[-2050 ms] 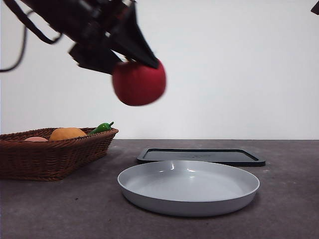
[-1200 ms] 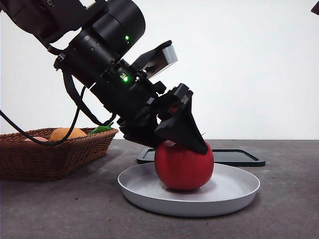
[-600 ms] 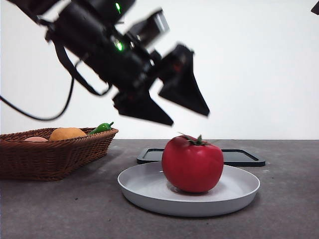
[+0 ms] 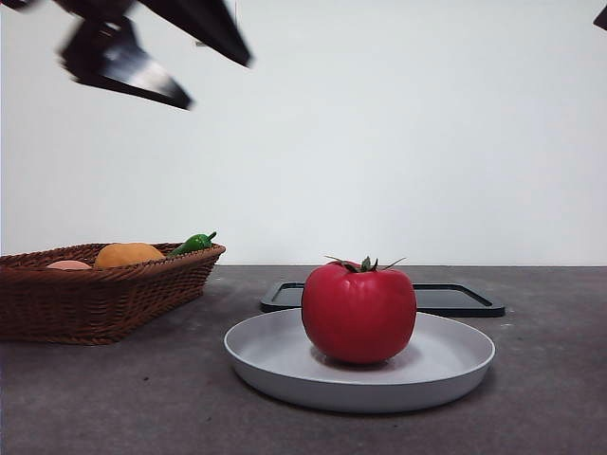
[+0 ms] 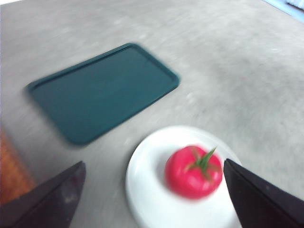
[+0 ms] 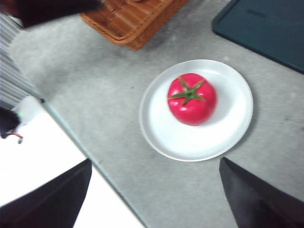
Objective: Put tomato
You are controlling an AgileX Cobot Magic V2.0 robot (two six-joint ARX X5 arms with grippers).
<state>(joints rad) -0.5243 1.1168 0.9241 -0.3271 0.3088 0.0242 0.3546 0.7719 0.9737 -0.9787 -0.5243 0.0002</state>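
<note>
The tomato sits upright on the white plate, a bit left of the plate's middle in the front view, stem crown pointing straight up. It's round, so no real long axis; the only axis worth noting is stem-to-base, and that stands vertical. It rests on its base with nothing touching it.

My left gripper is high at the upper left of the front view, well apart from the tomato, jaws spread wide with nothing between them. From it the tomato lies down and to the right. In my left wrist view the tomato shows between my two jaw tips but far below them. That picture is blurred, so I can't read finer detail.

My right gripper hangs high over the table too, jaws parted and empty, and looks down on the tomato and the plate. In the front view it is only a black tip at the top right corner. I can't tell which arm is nearer.

Judging by how things lie, the put is done: tomato on plate, free of both grippers. If any regrasp were needed, I'd come down from above around the crown.

Nearby: wicker basket at left with an orange fruit and green pepper; dark tray just behind the plate.
</note>
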